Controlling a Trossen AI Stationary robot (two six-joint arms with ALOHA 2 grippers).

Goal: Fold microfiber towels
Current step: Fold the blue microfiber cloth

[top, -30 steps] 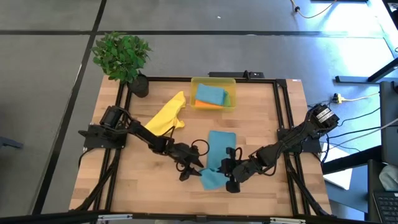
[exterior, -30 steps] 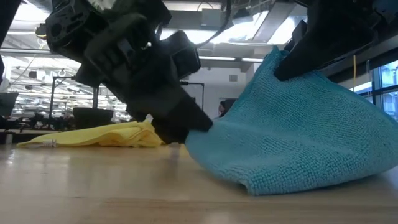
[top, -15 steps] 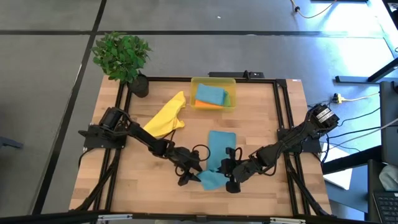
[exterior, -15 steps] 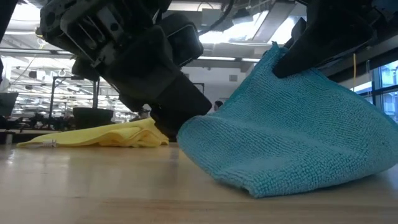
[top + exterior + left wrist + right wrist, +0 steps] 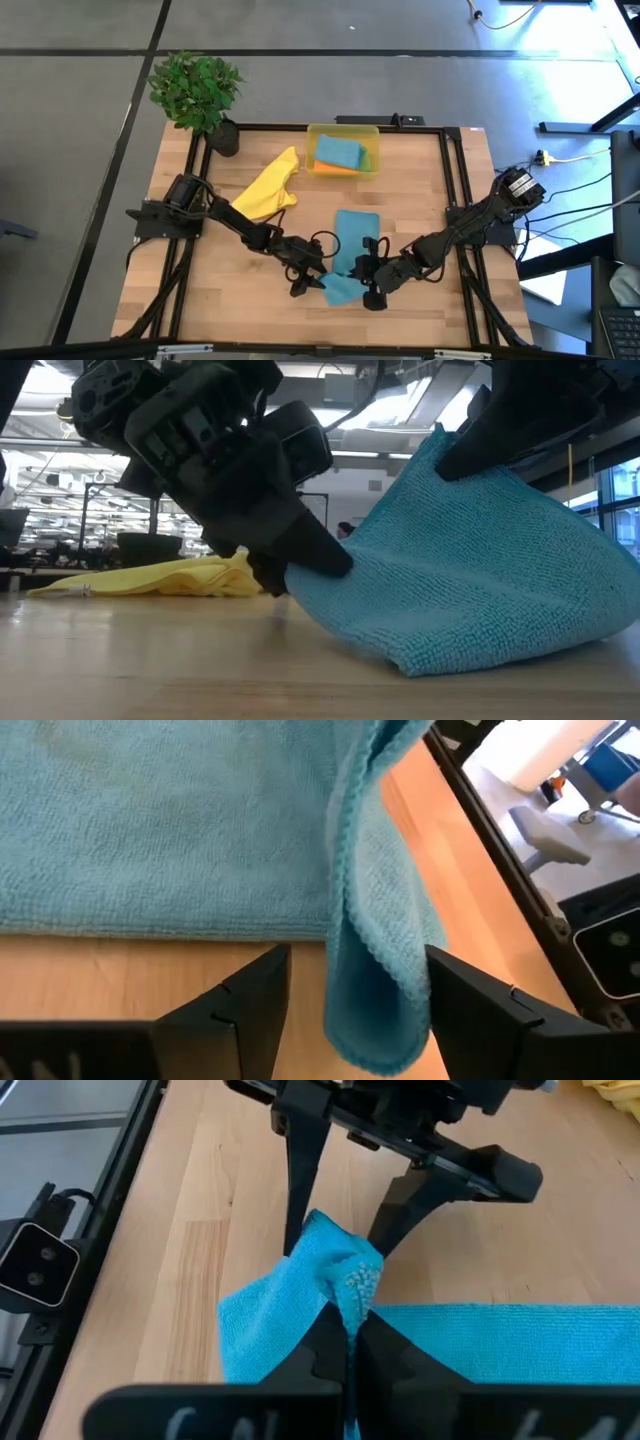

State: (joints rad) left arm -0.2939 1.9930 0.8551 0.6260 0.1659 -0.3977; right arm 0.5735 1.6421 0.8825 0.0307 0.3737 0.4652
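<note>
We see the teal towel (image 5: 347, 255) low in the centre of the high view, one corner lifted in a peak. Our right gripper (image 5: 347, 1325) is clenched on that corner. Our left gripper (image 5: 350, 995) stands released, fingers either side of the hanging fold. The cloth looks soft, light and floppy, so we judge edges and corners the best holds.
</note>
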